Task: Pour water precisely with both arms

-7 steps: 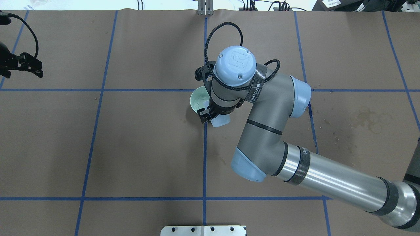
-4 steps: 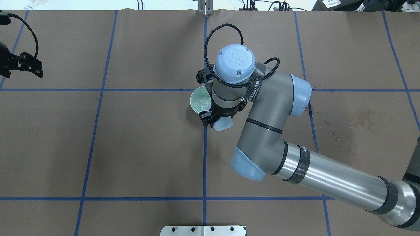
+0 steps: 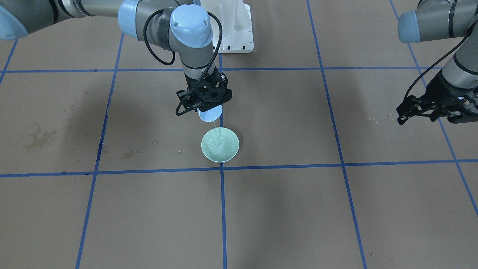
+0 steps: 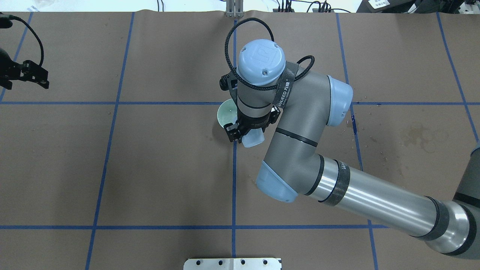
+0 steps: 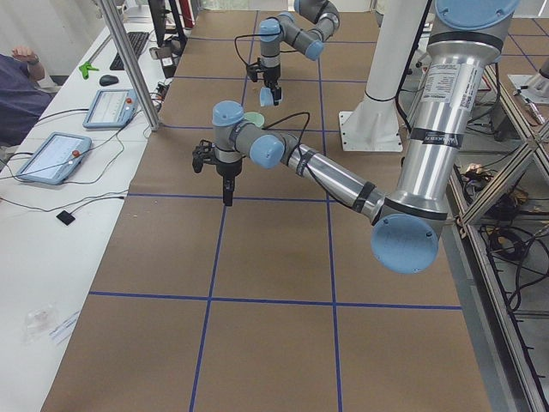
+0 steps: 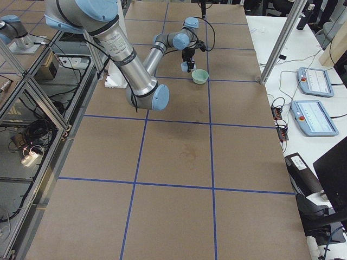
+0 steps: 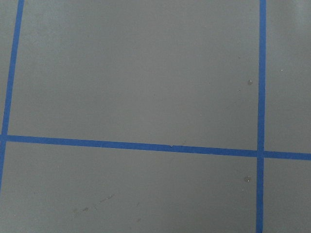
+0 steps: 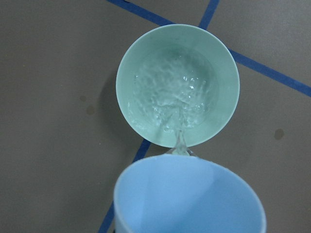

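My right gripper (image 3: 204, 100) is shut on a light blue cup (image 3: 210, 113), which is tipped over a mint green bowl (image 3: 235, 139). A thin stream of water (image 8: 179, 141) runs from the cup's lip (image 8: 189, 194) into the bowl (image 8: 228, 63), where the water (image 8: 175, 92) ripples. From overhead the right arm hides most of the bowl (image 4: 225, 111); the cup (image 4: 252, 138) shows beside the right gripper (image 4: 237, 134). My left gripper (image 4: 41, 78) hangs open and empty at the far left, well away from the bowl.
Brown paper with a blue tape grid (image 7: 131, 144) covers the table. Faint stains (image 3: 35, 135) mark it on the right arm's side. A white pedestal (image 3: 235, 30) stands at the robot's edge. Tablets (image 6: 312, 116) lie beyond the far edge.
The right arm's wrist has shifted a little toward the far edge and left while the cup stays over the bowl's rim. The left arm has not moved.
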